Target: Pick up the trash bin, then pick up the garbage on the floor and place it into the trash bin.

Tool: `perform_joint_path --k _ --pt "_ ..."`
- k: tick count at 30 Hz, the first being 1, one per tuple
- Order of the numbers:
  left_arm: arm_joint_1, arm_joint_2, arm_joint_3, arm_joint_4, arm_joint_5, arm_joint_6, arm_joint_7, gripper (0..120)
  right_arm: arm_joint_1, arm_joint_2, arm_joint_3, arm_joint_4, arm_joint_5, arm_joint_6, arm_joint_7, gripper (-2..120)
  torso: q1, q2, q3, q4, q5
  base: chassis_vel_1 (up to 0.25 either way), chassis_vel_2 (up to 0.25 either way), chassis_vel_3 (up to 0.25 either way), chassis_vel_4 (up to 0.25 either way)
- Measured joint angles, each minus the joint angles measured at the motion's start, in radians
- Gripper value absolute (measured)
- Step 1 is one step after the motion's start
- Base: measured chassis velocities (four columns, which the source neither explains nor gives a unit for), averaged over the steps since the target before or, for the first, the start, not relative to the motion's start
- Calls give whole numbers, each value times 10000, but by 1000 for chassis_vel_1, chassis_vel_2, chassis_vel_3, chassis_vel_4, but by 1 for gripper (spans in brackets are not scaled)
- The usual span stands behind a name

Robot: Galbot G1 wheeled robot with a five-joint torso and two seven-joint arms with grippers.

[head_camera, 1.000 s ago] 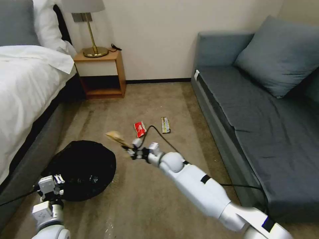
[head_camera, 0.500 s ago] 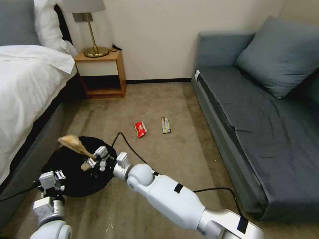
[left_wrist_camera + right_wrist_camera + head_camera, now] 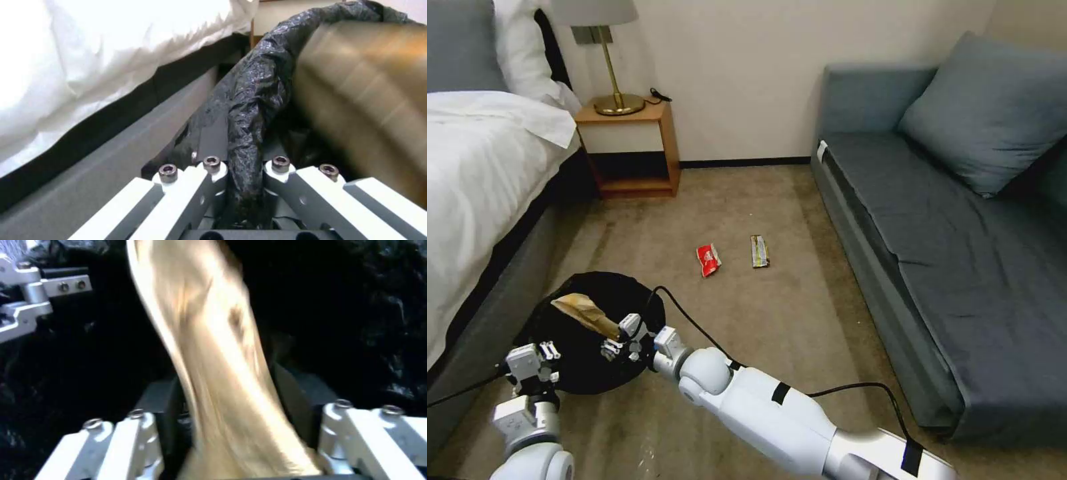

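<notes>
The trash bin, lined with a black bag, hangs low beside the bed. My left gripper is shut on its rim, and the bag's edge is pinched between the fingers. My right gripper hovers over the bin's mouth. Its fingers stand apart, open. The crumpled brown paper lies blurred between them, slipping into the black lining. That paper also streaks past the left wrist camera. A red snack packet and a yellow-green wrapper lie on the carpet.
The bed runs along the left, close against the bin. A wooden nightstand with a lamp stands at the back wall. A grey sofa lines the right. A black cable loops off my right arm. Open carpet lies between.
My right arm swung left from the open carpet to above the bin, carrying the brown paper. The paper has dropped lower into the bin's mouth. The left arm held still.
</notes>
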Motion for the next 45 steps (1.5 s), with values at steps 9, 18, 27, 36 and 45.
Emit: perform_joint_path --k 9,18,27,36,45 --pt "95 -123 -36 -20 10 -106 8 5 -176 -11 9 217 -285 176 110 88 0 0 0 0 0 0 0 0 0" --pt "145 47 -138 156 -93 -314 -33 5 -382 -408 1115 1952 957 616 694 100 0 0 -1 2 3 0 0 0 0" --pt "171 215 -153 406 -100 -523 -123 5 -1250 -1657 2522 2762 1019 396 1059 100 0 0 0 0 3 0 0 0 0" --pt "56 145 -61 534 72 -596 -205 5 -2132 -2094 4165 1417 -147 -360 1488 100 1 0 0 -2 4 0 0 0 0" --pt "65 166 -56 556 113 -621 -215 5 -2242 -2154 4829 981 58 -412 1474 100 1 0 0 -1 3 0 0 0 0"
